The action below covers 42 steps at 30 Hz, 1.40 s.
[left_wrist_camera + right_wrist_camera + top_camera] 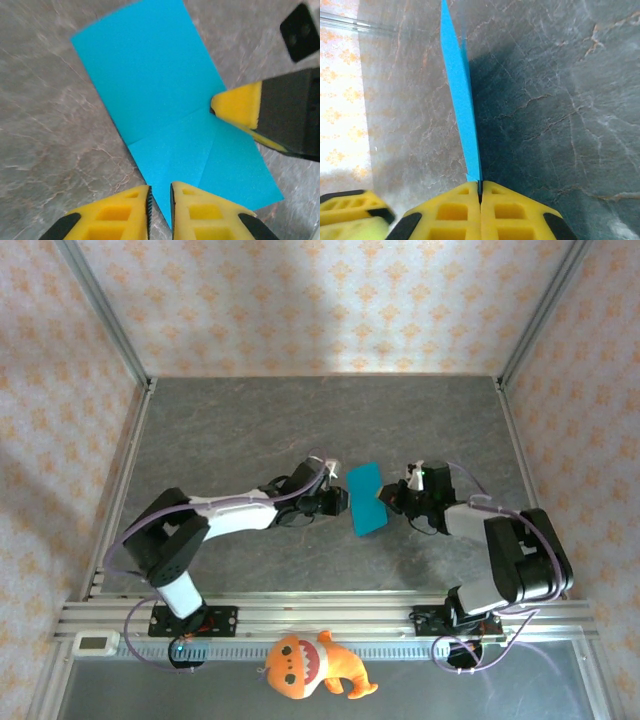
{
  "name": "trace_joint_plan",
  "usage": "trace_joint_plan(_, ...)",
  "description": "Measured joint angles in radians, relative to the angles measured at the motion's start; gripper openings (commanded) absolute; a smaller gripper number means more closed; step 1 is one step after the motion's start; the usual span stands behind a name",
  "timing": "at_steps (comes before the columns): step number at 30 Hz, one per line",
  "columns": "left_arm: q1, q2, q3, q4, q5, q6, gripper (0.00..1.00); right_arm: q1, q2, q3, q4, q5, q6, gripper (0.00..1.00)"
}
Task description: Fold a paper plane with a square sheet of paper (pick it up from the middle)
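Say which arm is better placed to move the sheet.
Probably right: the right gripper grips the paper sheet by its edge; the left gripper has jaws slightly apart at a corner.

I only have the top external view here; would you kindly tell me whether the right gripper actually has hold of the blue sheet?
Observer: Yes. On its wrist camera the right gripper is shut on the edge of the square sheet of paper, which runs edge-on away from its jaws.
Operator: Thank you. And the left one?
Observer: The left gripper has its fingers slightly apart, with the sheet's near corner at the gap, seemingly not pinched.
Operator: Is the sheet creased at all?
Observer: Yes, the left wrist view shows two creases that meet close to the right gripper's fingertip.
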<state>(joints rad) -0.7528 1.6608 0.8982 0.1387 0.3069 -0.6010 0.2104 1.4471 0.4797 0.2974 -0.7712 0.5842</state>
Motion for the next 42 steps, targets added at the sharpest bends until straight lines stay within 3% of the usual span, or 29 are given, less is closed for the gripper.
trace_joint_plan(6,0.006,-0.143,-0.113,0.054,-0.156,-0.039,0.35,0.111,-0.069,0.060,-0.173,0.194,-0.060,0.04)
trace_joint_plan(13,0.047,-0.293,-0.237,0.080,-0.315,-0.102,0.61,0.288,-0.117,0.253,-0.410,0.587,-0.148,0.02)
trace_joint_plan(20,0.104,-0.374,-0.317,0.089,-0.376,-0.143,0.67,0.373,-0.099,0.388,-0.625,1.020,-0.220,0.00)
trace_joint_plan(23,0.126,-0.402,-0.350,0.092,-0.388,-0.165,0.68,0.389,-0.068,0.426,-0.687,1.128,-0.223,0.01)
trace_joint_plan(32,0.174,-0.475,-0.430,0.104,-0.398,-0.219,0.70,0.413,0.063,0.483,-0.766,1.225,-0.198,0.01)
trace_joint_plan(42,0.186,-0.605,-0.501,0.109,-0.436,-0.237,0.71,0.531,0.261,0.602,-0.800,1.177,-0.177,0.04)
